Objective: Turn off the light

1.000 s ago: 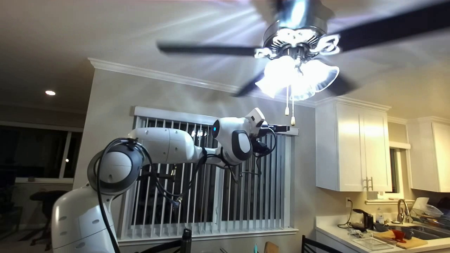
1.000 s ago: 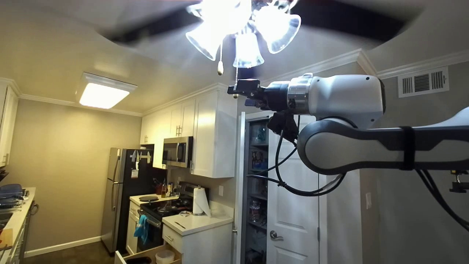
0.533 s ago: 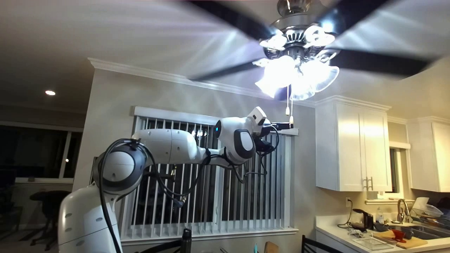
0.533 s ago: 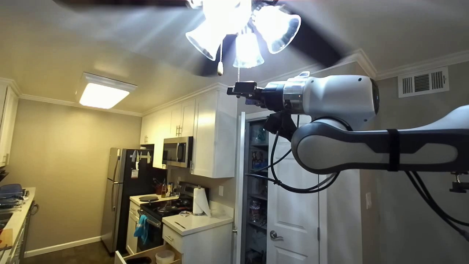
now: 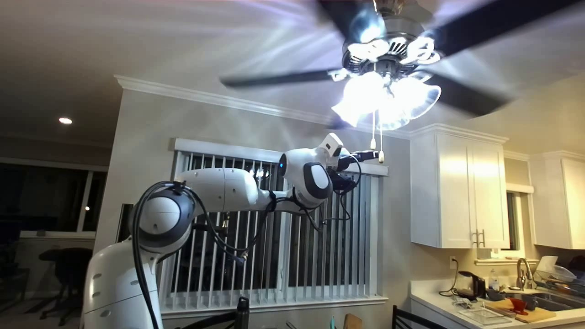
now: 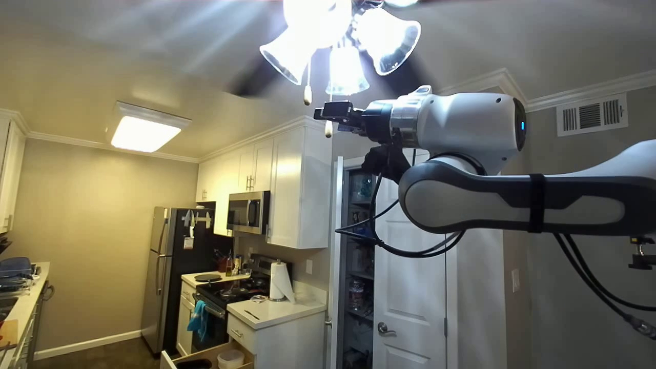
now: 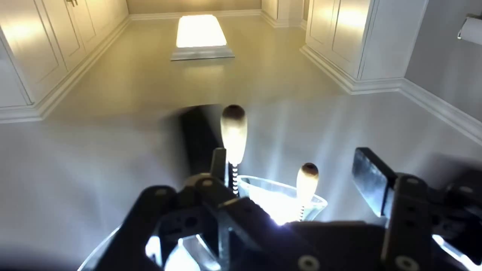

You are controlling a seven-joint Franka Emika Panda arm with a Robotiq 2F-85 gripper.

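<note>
Standing open: drawer (image 6: 167, 361), pale tub (image 6: 230, 360) inside | counter (image 6: 269, 315): paper-towel roll (image 6: 278, 281) upright | light (image 6: 348, 72) lit | gripper (image 7: 294, 172) spread wide, grasping nothing, near pull chain (image 7: 235, 175)

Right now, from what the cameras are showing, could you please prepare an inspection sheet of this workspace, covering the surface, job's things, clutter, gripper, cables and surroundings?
Surface: white counter, bearing a wooden board.
Job's things: the light is lit; two pull-chain knobs hang below it.
Clutter: a red item on the board; a plastic tub in the open drawer.
Gripper: open; one knob is near a finger, contact cannot be told.
Cables: black cables loop along the arm; snags, nothing seen.
Surroundings: fan blades, blurred, above the light; blinds behind the arm; a kitchen ceiling lamp, also lit.
</note>
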